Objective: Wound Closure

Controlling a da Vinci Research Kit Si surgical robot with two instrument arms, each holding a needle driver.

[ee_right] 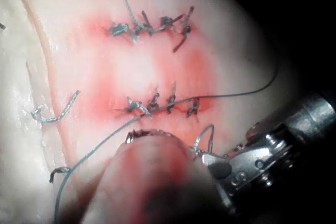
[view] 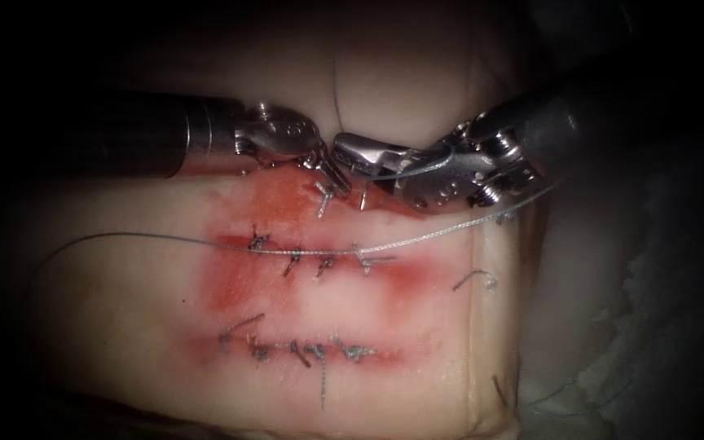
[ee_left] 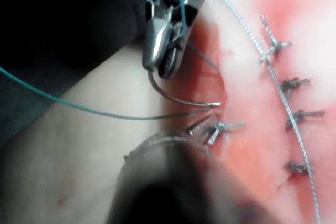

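Curved needle (ee_left: 173, 97) clamped near its tail by right tool (ee_left: 159, 69), tip bare on tissue (ee_left: 79, 150), aimed at nearby left tool (view: 337, 181); left grip cannot be told

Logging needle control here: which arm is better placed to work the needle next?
Right, likely. The right tool is shut on the needle near its tail, with the point at the tissue surface. The left tool sits close alongside, holding no needle.

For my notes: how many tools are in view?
2. Left tool: left of the upper cut, hold unclear. Right tool: opposite, gripping the needle's tail end; tip seems outside tissue.
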